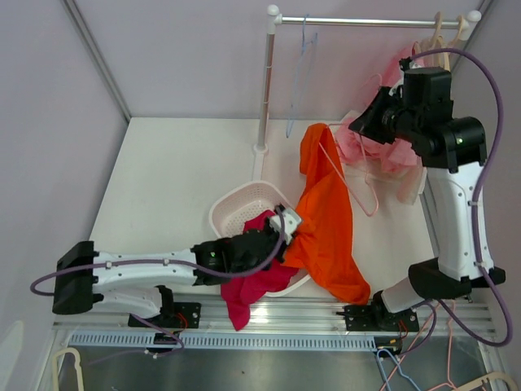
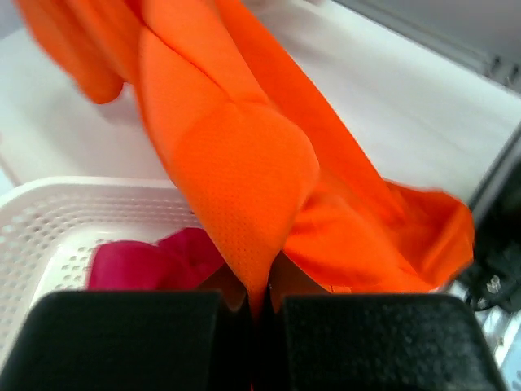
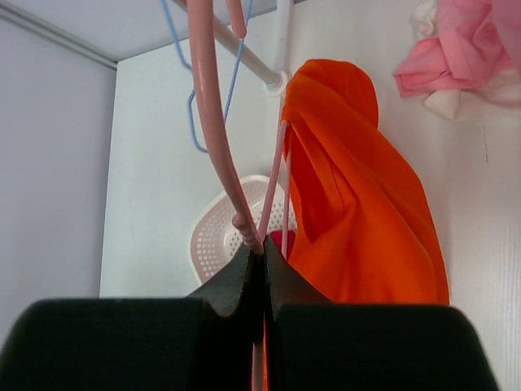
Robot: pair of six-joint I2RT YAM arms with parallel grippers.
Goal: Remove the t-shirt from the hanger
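While left hand [image 2: 260,301] pinches t-shirt [image 2: 236,163] hem | right hand [image 3: 262,259] clamps hanger [image 3: 213,122] | cloth spans hand-to-hand, seemingly hooked on.

One orange t-shirt [image 1: 326,220], one white basket [image 1: 230,208]

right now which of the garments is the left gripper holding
The orange t-shirt, pinched in the left gripper; the magenta garment sits in the basket, the pink ones lie heaped at back right.
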